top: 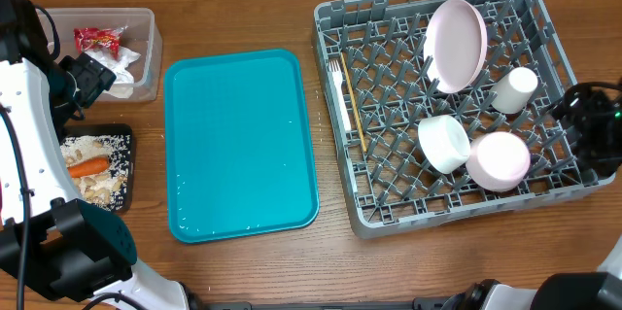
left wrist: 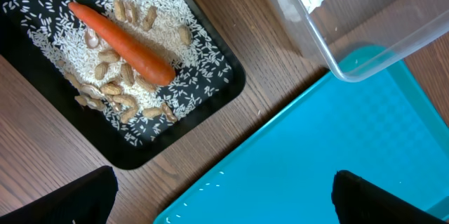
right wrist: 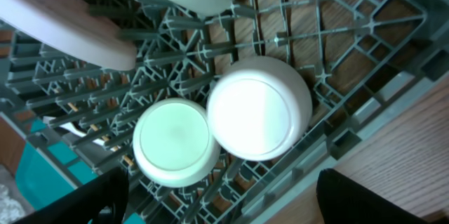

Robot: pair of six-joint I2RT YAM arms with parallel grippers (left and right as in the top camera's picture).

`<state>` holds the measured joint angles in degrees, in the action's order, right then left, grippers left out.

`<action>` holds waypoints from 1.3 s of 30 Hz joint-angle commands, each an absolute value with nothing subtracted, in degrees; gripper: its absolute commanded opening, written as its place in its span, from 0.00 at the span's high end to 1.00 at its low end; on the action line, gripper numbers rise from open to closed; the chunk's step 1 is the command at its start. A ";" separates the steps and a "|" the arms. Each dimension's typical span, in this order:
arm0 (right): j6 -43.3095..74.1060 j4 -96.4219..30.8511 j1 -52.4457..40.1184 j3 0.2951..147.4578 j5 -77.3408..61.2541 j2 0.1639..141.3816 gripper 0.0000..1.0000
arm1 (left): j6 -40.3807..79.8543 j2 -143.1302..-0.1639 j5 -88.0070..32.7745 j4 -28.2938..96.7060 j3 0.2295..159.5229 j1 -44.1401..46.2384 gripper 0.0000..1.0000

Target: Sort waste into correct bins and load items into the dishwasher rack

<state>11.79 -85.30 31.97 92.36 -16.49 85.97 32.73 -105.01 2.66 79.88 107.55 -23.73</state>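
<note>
Left fingers (left wrist: 63, 199) and right fingers (right wrist: 379, 199) apart, empty — dishes (top: 457, 43) in rack (top: 437, 215), scraps (left wrist: 112, 92) in black tray (left wrist: 133, 155), teal tray (top: 243, 145) bare — looks done.

Teal tray (top: 241, 145), brown wood-grain tabletop (top: 243, 9), grey latticed rack (top: 408, 215) — in it a whitish-pink plate (top: 457, 45), white bowl (top: 444, 143), pinkish bowl (top: 499, 160). White rice (left wrist: 158, 13) speckles the black tray (left wrist: 140, 154) — the carrot (left wrist: 121, 43) is orange.

No words or numbers can be read anywhere; the marks on the small red wrapper (top: 100, 38) are too tiny.
</note>
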 commanded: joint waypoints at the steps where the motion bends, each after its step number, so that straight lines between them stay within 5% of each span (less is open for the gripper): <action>1: 10.50 -86.67 30.33 95.11 -18.35 84.79 0.10 | 33.43 -104.25 3.40 79.88 107.85 -23.59 0.00; 8: 5.82 -85.25 18.79 91.96 -19.90 84.93 0.14 | 33.43 -104.25 3.40 79.88 107.83 -23.59 0.00; 14: 16.80 -78.48 12.32 86.76 -6.74 84.93 0.54 | 33.43 -104.25 3.40 79.85 107.83 -23.59 0.00; 23: 17.82 -76.84 9.37 83.90 -5.65 84.97 0.85 | 33.43 -104.25 3.40 79.88 107.83 -23.59 0.00; 29: 17.89 -73.34 7.16 79.31 -5.61 84.97 0.96 | 33.43 -104.25 3.40 79.88 107.85 -23.59 0.00; 39: 18.26 -69.23 6.33 78.02 -5.61 84.97 0.96 | 33.43 -104.25 3.40 79.85 107.85 -23.59 0.00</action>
<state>17.93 -69.80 6.59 78.39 -6.37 85.67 32.73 -105.01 2.66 79.79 107.55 -23.73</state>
